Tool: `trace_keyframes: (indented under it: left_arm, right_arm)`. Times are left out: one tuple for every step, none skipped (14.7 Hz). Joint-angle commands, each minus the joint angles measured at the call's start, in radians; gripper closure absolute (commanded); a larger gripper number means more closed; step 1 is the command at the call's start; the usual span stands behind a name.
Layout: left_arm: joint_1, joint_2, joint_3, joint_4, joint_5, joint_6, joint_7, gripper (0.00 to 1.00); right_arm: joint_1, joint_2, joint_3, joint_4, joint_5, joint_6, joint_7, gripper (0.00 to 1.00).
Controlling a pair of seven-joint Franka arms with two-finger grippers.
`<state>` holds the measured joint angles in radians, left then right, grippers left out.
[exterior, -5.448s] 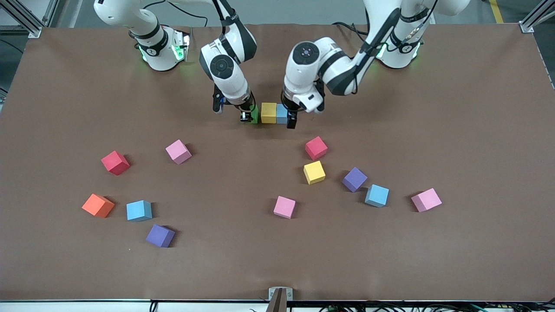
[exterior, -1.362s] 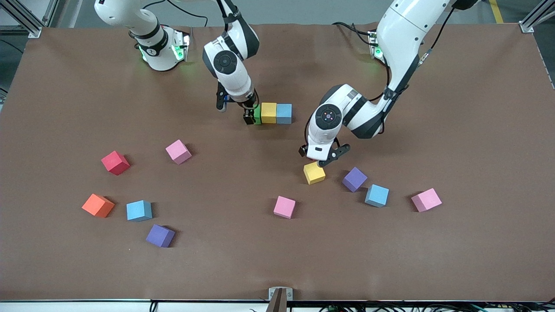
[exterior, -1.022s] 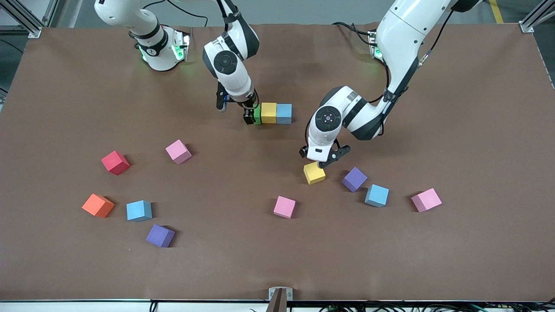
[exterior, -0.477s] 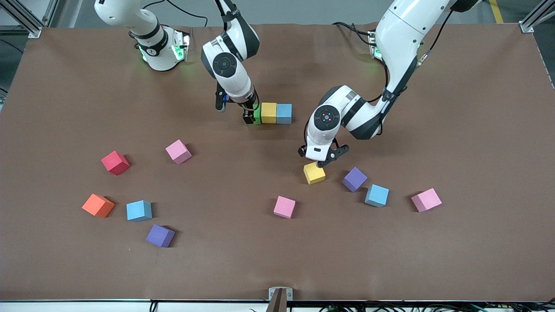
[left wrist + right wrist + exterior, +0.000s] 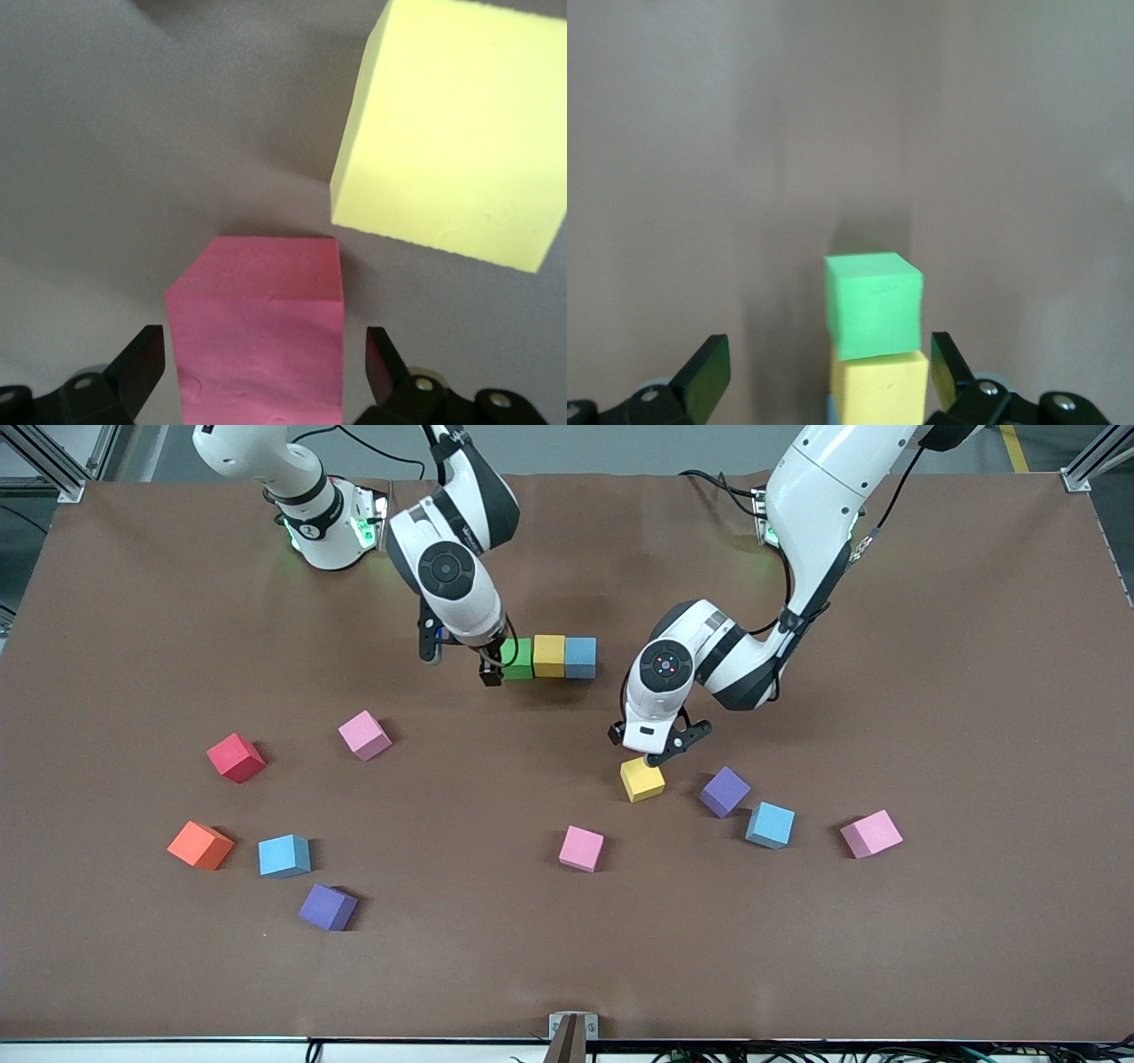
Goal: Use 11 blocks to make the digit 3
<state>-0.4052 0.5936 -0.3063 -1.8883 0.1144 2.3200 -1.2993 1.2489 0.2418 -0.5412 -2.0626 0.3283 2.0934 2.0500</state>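
Left wrist view: my left gripper [image 5: 261,376] hangs wide open straddling the red cube [image 5: 257,341], yellow cube [image 5: 456,133] just beside it. My right gripper [image 5: 828,376], also wide, is over the green cube [image 5: 873,301] ending the row.

L gripper [image 5: 644,746] low, jaws wide, R gripper [image 5: 489,662] raised, jaws wide

The red cube [image 5: 257,341] and yellow cube [image 5: 456,133] are looking like matte foam with a faintly pitted skin. The table [image 5: 930,691] is showing a dull brown covering, perhaps paper or felt. The arms' shells [image 5: 828,478] are gleaming as glossy white plastic.
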Motion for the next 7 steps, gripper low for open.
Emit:
trace_keyframes:
  left_arm:
    - [-0.003,0.021,-0.001,0.021,0.021,0.002,-0.002,0.01]
    - [-0.003,0.023,-0.001,0.026,0.021,0.002,-0.003,0.02]
    - [-0.003,0.023,-0.001,0.028,0.021,0.002,-0.003,0.03]
    - [-0.003,0.023,-0.001,0.028,0.021,0.002,-0.003,0.04]
    - [-0.003,0.022,0.001,0.028,0.021,0.002,-0.002,0.10]
    - [-0.003,0.020,0.000,0.028,0.021,0.002,-0.003,0.27]
    - [-0.003,0.018,-0.001,0.028,0.021,0.002,-0.003,0.40]
  right_arm:
    - [0.003,-0.012,-0.091,0.061,-0.029,-0.094,-0.182,0.00]
    - [0.001,-0.009,-0.121,0.073,-0.029,-0.099,-0.251,0.00]
    - [-0.009,-0.004,-0.149,0.090,-0.029,-0.099,-0.320,0.00]
    - [-0.034,-0.004,-0.160,0.107,-0.029,-0.101,-0.393,0.00]
    - [-0.086,-0.003,-0.160,0.125,-0.029,-0.101,-0.480,0.00]
    - [-0.133,0.000,-0.160,0.148,-0.029,-0.102,-0.558,0.00]
    - [-0.173,0.007,-0.160,0.168,-0.029,-0.102,-0.636,0.00]
